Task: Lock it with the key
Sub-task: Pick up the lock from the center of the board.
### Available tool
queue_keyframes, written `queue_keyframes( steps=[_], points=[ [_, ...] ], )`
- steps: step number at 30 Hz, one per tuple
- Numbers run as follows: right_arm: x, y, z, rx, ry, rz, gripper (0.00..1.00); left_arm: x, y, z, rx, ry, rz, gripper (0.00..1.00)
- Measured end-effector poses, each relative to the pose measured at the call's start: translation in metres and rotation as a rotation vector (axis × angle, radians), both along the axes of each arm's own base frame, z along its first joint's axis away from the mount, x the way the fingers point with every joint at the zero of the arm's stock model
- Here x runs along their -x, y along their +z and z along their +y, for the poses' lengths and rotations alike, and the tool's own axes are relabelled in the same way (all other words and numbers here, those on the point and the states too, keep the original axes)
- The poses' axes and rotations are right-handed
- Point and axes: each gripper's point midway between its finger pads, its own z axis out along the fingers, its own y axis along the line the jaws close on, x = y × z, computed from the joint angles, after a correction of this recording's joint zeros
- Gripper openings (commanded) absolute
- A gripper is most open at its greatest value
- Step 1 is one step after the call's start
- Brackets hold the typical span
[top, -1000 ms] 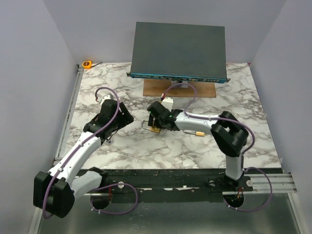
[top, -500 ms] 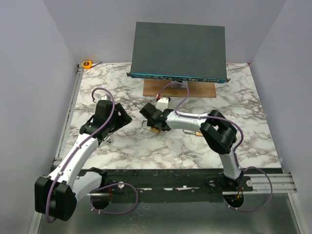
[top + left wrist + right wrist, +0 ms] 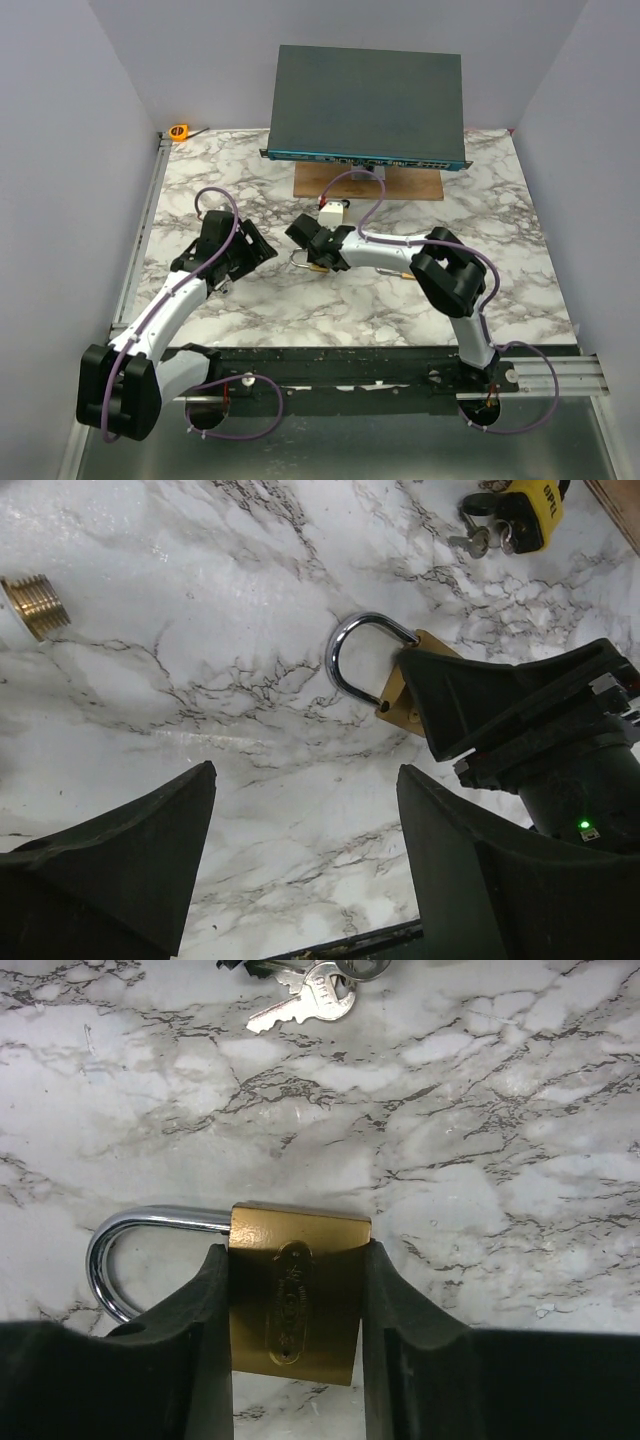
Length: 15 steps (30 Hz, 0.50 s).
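Observation:
A brass padlock (image 3: 296, 1235) with a closed chrome shackle (image 3: 110, 1250) lies flat on the marble table (image 3: 250, 160). My right gripper (image 3: 296, 1260) is shut on the padlock's body, one finger on each side. The padlock also shows in the top view (image 3: 311, 264) and in the left wrist view (image 3: 398, 685), under my right gripper (image 3: 318, 255). A bunch of silver keys (image 3: 305, 995) lies beyond the padlock; it hangs on a yellow tag (image 3: 528, 515). My left gripper (image 3: 305, 775) is open and empty, left of the padlock (image 3: 250, 255), jaws towards it.
A grey network switch (image 3: 368, 100) stands at the back on a wooden board (image 3: 370, 184). An orange tape measure (image 3: 178, 131) lies at the far left corner. A brass threaded fitting (image 3: 32, 605) lies on the table left of the padlock.
My right arm's elbow swung left while its gripper stayed at the padlock. My left gripper shifted slightly nearer and towards the padlock.

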Motion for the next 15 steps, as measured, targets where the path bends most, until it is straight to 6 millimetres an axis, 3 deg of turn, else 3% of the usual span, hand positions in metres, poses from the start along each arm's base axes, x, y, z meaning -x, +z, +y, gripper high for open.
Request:
queue_keyframes(
  steps=[3,10,15],
  points=[
    [0.000,0.000,0.000,0.003,0.003,0.000,0.05,-0.001,0.002,-0.003,0.022,-0.011,-0.005,0.66],
    [0.016,0.007,-0.009,-0.022,0.032,0.033,0.01,0.001,0.004,-0.015,0.066,-0.074,-0.003,0.62],
    [0.024,0.041,-0.017,-0.102,0.050,0.022,0.01,0.008,0.008,-0.023,0.095,-0.140,-0.007,0.58]
  ],
)
